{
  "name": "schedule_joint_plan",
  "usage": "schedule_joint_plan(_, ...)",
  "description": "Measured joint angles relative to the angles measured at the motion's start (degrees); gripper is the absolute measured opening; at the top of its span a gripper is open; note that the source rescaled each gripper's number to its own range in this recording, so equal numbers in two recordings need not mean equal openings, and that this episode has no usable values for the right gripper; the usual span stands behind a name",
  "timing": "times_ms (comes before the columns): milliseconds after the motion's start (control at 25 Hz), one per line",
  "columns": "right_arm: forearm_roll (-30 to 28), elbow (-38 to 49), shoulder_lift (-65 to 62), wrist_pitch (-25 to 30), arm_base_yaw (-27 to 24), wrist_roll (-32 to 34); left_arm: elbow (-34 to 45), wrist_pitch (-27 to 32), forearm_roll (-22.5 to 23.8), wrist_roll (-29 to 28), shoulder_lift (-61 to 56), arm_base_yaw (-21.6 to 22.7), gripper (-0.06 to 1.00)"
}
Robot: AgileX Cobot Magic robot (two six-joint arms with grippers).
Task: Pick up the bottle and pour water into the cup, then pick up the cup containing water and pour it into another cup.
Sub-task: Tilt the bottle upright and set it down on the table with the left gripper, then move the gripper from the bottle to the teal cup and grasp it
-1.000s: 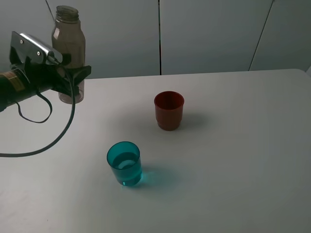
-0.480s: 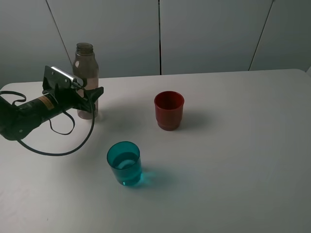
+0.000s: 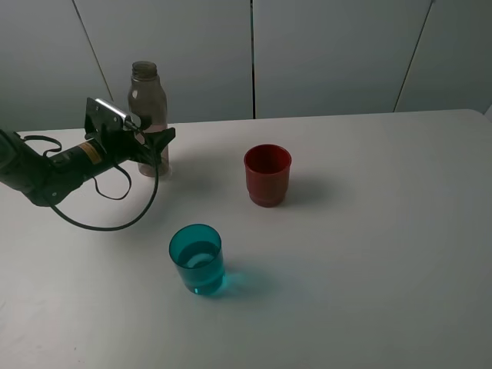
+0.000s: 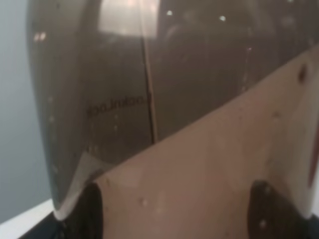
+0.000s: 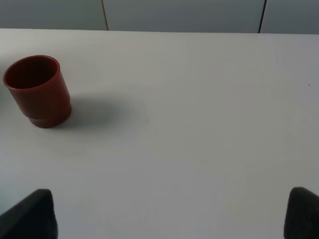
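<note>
The bottle [image 3: 147,100] is upright at the back left of the table [image 3: 369,231], its base at or just above the surface. My left gripper [image 3: 156,143] is shut on its lower body. In the left wrist view the bottle [image 4: 124,74] fills the frame between the dark fingertips [image 4: 92,209]. The teal cup [image 3: 197,258] stands at the front and holds some water. The red cup [image 3: 267,174] stands upright mid-table and also shows in the right wrist view [image 5: 37,89]. My right gripper [image 5: 169,224] is open and empty, well away from the red cup.
A black cable [image 3: 115,219] loops from the left gripper back to the left arm, left of the teal cup. A grey panelled wall [image 3: 323,54] stands behind the table's back edge.
My left arm has lowered the bottle and carried it to the right, from raised at the far left down to the table's back left. The cups have not moved.
</note>
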Motion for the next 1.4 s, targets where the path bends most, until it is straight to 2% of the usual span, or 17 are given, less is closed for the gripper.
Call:
schedule_joint_plan(280,0.0,0.0,0.0,0.0,0.0,0.1,-0.6,-4.2,0.6,-0.3,2.6,0.0,0.31)
schedule_joint_plan(720,0.0,0.0,0.0,0.0,0.0,0.1,-0.6,-4.4,1.5,-0.6,2.8,0.0,0.31)
schedule_joint_plan(760,0.0,0.0,0.0,0.0,0.0,0.1,-0.6,-4.4,1.6,-0.6,2.8,0.0,0.34)
schedule_joint_plan(800,0.0,0.0,0.0,0.0,0.0,0.1,-0.6,-3.6,1.7,-0.6,2.8,0.0,0.45)
schedule_joint_plan(880,0.0,0.0,0.0,0.0,0.0,0.1,-0.6,-1.9,2.2,-0.6,3.5,0.0,0.79)
schedule_joint_plan(920,0.0,0.0,0.0,0.0,0.0,0.1,-0.6,-1.3,2.3,-0.6,3.7,0.0,0.91)
schedule_joint_plan(960,0.0,0.0,0.0,0.0,0.0,0.1,-0.6,-0.9,2.3,-0.6,3.8,0.0,0.96)
schedule_joint_plan(1040,0.0,0.0,0.0,0.0,0.0,0.1,-0.6,-0.9,2.4,-0.6,3.8,0.0,0.99)
schedule_joint_plan(1400,0.0,0.0,0.0,0.0,0.0,0.1,-0.6,-0.6,2.5,-0.6,0.8,0.0,0.99)
